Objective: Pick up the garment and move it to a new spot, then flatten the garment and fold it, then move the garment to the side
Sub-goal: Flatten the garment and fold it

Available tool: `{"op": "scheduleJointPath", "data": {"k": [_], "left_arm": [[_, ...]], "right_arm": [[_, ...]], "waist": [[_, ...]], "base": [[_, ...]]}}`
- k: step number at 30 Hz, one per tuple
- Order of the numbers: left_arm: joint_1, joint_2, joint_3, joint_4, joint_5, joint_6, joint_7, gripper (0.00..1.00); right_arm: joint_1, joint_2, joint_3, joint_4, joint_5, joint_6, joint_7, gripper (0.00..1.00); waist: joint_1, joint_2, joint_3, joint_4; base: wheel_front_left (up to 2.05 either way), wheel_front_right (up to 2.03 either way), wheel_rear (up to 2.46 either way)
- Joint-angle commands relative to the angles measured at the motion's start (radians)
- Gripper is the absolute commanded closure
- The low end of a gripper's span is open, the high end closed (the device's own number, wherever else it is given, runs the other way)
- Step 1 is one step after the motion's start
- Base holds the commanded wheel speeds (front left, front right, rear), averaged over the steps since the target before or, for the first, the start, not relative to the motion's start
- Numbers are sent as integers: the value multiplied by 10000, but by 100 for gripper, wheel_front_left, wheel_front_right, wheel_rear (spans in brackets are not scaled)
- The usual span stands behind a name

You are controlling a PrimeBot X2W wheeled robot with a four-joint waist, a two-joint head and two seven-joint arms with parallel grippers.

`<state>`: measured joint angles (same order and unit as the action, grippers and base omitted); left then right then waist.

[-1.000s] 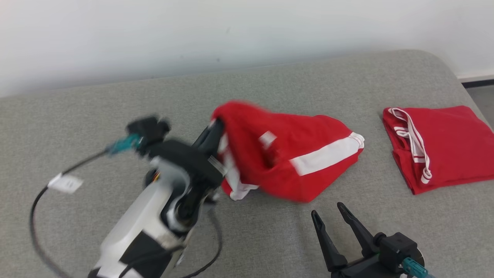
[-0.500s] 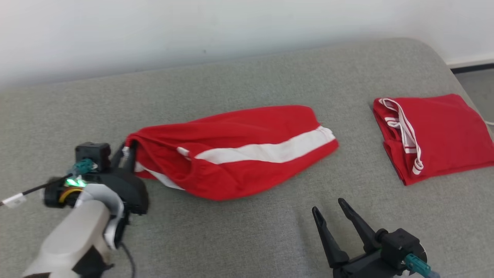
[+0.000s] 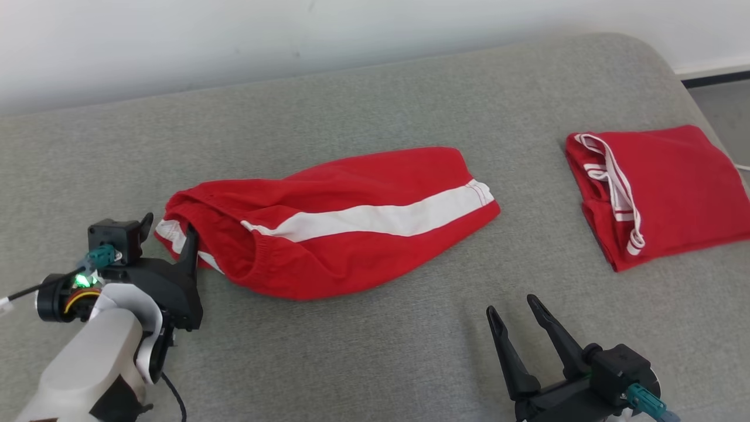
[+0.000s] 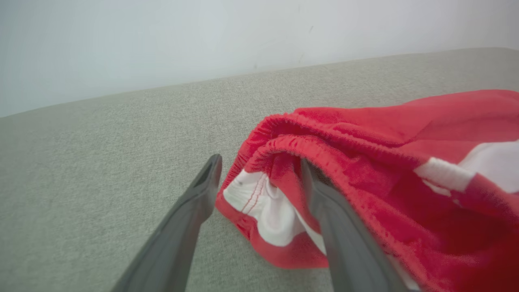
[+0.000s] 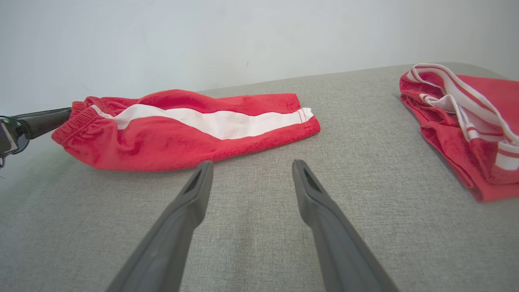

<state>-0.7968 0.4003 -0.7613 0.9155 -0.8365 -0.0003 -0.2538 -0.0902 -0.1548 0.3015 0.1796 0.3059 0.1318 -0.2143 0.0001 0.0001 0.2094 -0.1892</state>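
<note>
The garment [image 3: 351, 234] is a pair of red shorts with a white side stripe, lying stretched out across the middle of the grey cushion [image 3: 375, 351]. My left gripper [image 3: 170, 231] is at its left, waistband end, and stands open. In the left wrist view the waistband [image 4: 284, 142] lies loose between the fingers [image 4: 194, 202], and the right finger is tucked into the fabric's folds. My right gripper [image 3: 512, 305] stands open at the lower right, near the front edge, apart from the garment [image 5: 182, 134] with nothing between its fingers [image 5: 186, 202].
A second red garment [image 3: 662, 187], folded, with white trim, lies at the cushion's right end [image 5: 466, 109]. A white wall runs behind the cushion. The cushion's rounded corner and a strip of floor [image 3: 726, 99] are at the far right.
My left gripper has dragged the garment leftward and laid it out long and low, then opened. The head camera has shifted too. The right gripper has stayed put.
</note>
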Motion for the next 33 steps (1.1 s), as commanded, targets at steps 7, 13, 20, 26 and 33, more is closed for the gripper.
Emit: {"op": "scheduleJointPath", "data": {"k": [7,13,20,26,33], "left_arm": [[1602,66,1629,-2299,39,891,-109,0],[4334,-323,3749,-5365,1145,1661,-112,0],[7238,-1497,5659,-7913,2933,1119,-112,0],[8712,-2570,6688,-8937,4368,343,-113,0],[9614,-3091,7220,-8672,5256,-548,-115,0]], "right_arm": [[321,20,-255,47,-14,-21,-29,0],[525,-98,-637,105,27,-21,-44,0],[803,-312,-1377,183,-75,-21,32,0],[1150,-377,-1962,394,-170,-21,132,0],[1431,-346,-2164,581,-225,-21,185,0]], "waist": [[-1,-1,-634,945],[-1,-1,-1066,1371],[-1,-1,-1513,1720],[-1,-1,-1941,1889],[-1,-1,-2361,1780]], "base": [[0,0,0],[0,0,0],[0,0,0],[0,0,0],[0,0,0]]}}
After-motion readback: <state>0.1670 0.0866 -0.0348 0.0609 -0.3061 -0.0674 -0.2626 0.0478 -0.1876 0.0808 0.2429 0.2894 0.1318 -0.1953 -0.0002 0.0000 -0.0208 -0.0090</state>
